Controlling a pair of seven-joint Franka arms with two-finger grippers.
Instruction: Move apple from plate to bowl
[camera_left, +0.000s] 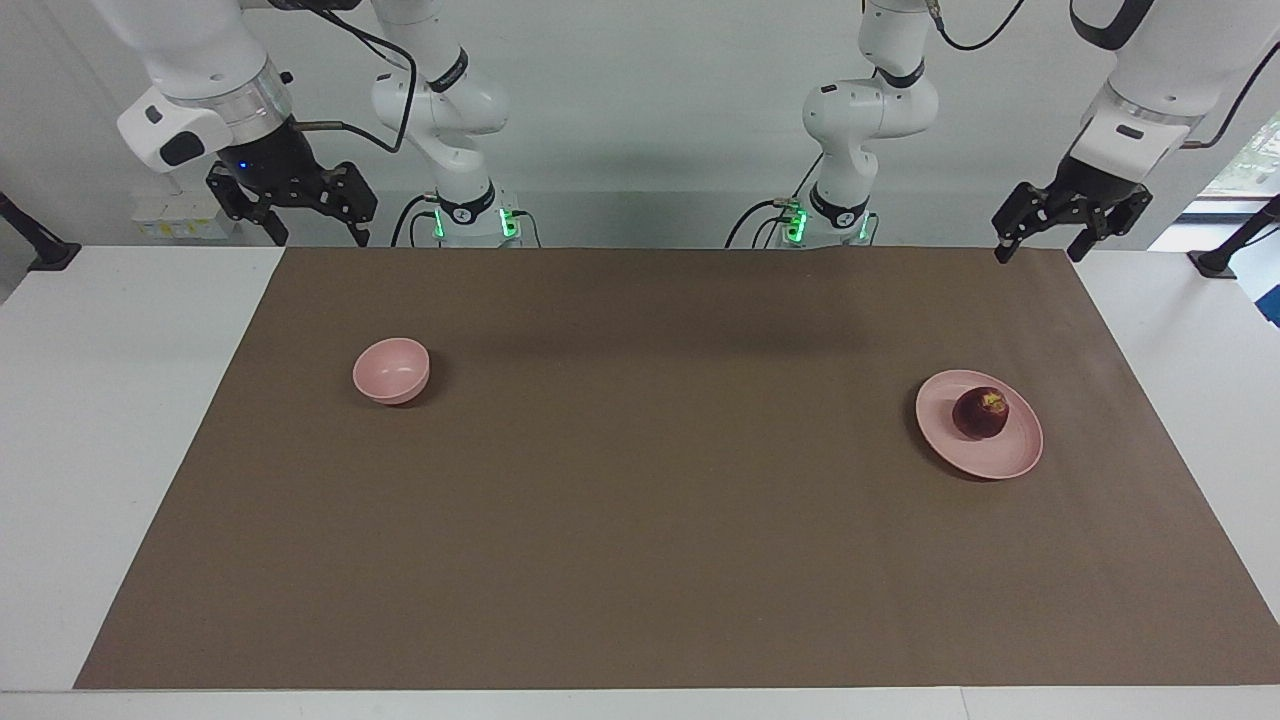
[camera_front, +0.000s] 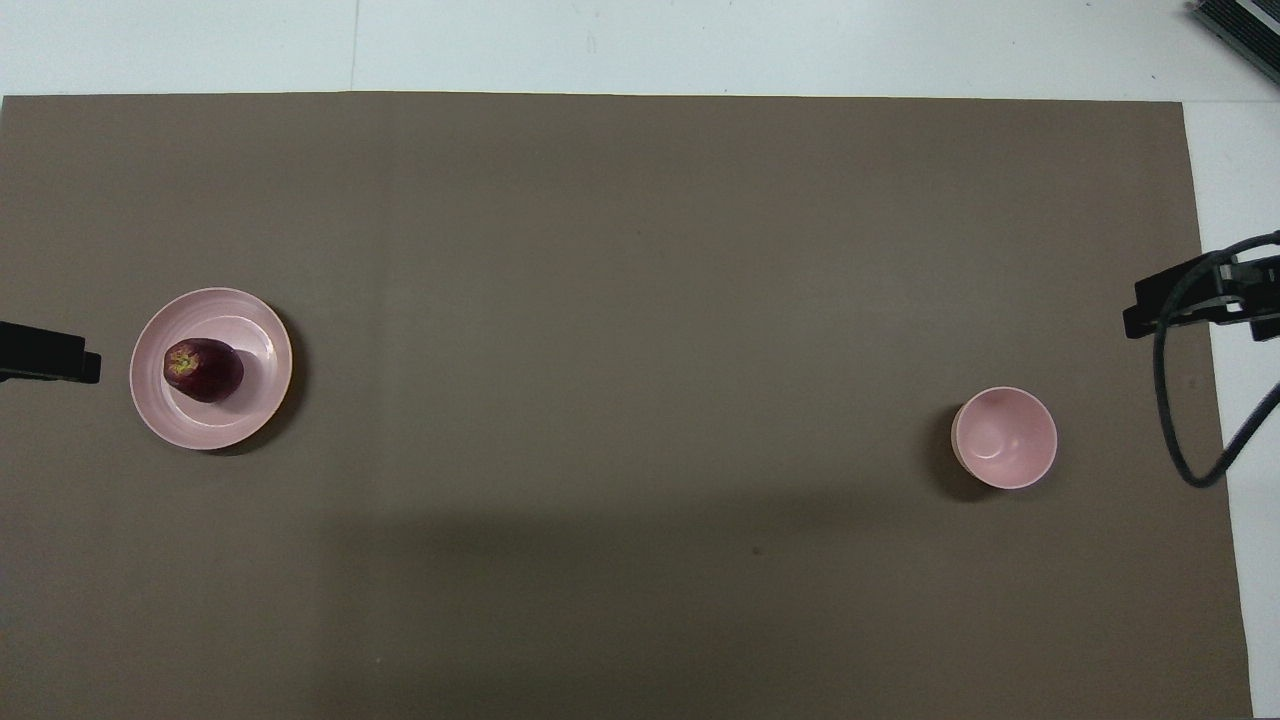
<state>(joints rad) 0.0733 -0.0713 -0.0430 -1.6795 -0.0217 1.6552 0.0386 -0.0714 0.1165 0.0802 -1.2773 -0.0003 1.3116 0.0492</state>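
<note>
Right gripper (camera_left: 291, 215): waiting, raised over the desk's edge by its base, near the bowl; jaws apart.
Bowl (camera_left: 391, 370): empty, toward the right arm's end, well apart from the plate.
Apple (camera_left: 980, 413): on the plate (camera_left: 1012, 458), probably lying on its side.
Left gripper (camera_left: 1070, 228): raised, robot-side of the plate; jaws apart; the nearer arm.

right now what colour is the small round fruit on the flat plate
Dark red-maroon with a yellowish patch; clearest in the facing view.
</note>
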